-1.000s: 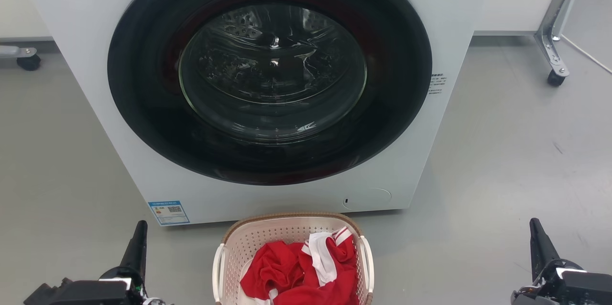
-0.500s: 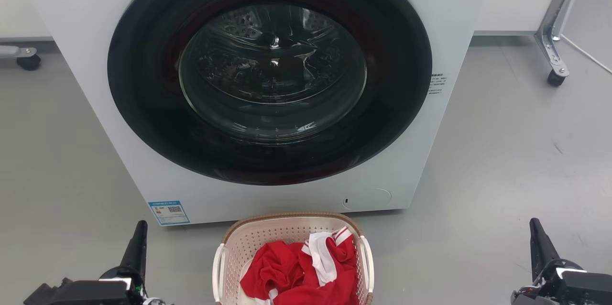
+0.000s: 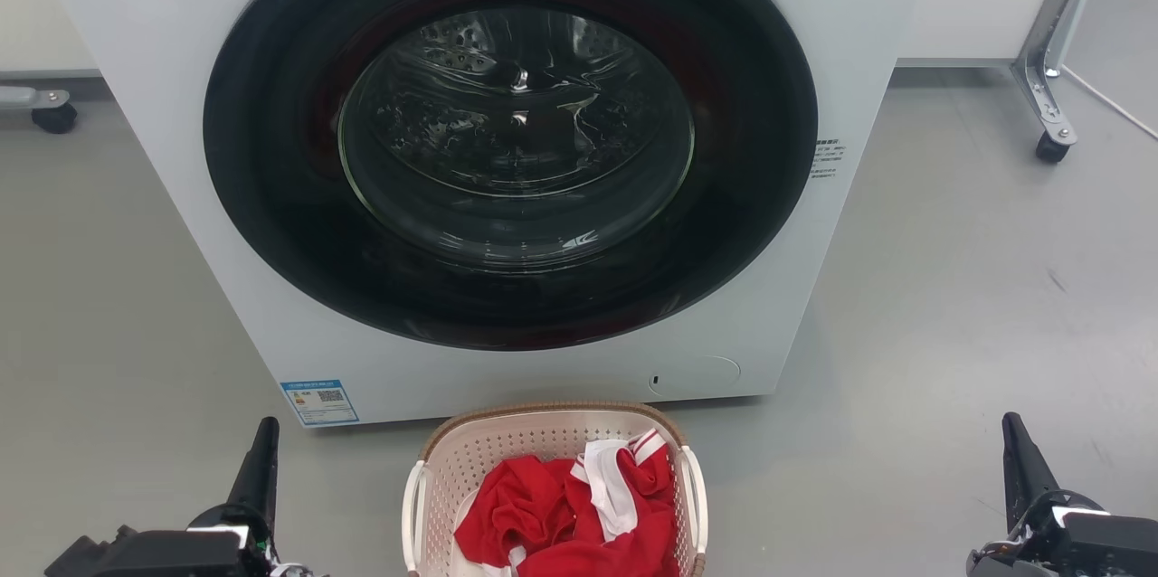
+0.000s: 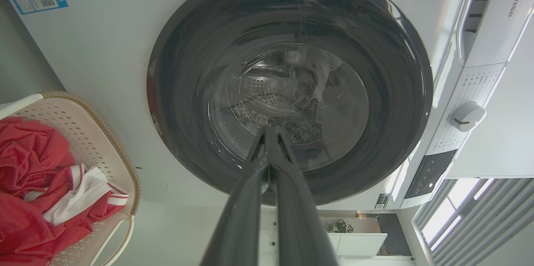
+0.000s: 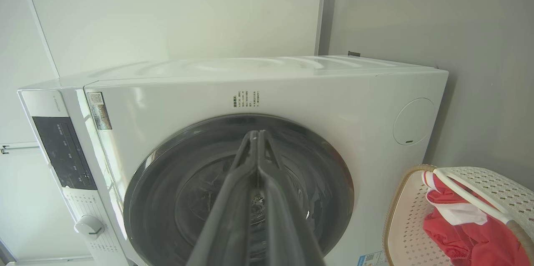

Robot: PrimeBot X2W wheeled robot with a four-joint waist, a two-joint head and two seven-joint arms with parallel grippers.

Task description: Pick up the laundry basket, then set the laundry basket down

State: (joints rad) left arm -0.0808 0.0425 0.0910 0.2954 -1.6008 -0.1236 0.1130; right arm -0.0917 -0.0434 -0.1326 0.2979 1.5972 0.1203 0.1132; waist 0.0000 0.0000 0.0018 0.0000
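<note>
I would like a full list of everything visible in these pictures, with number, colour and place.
washing machine: one, white with dark round door, behind the basket
control knob: one, white, on the machine's panel
label: one, blue, machine's lower front corner
laundry basket: one, cream with brown rim, on the floor before the machine
clothes: one heap, red and white, inside the basket
caster wheels: two, black, far left and far right
left gripper: one, dark, shut, lower left
right gripper: one, dark, shut, lower right

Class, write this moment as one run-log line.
stage: pre-grasp | laundry basket: on floor, untouched | left gripper: shut, empty | right gripper: shut, empty
</note>
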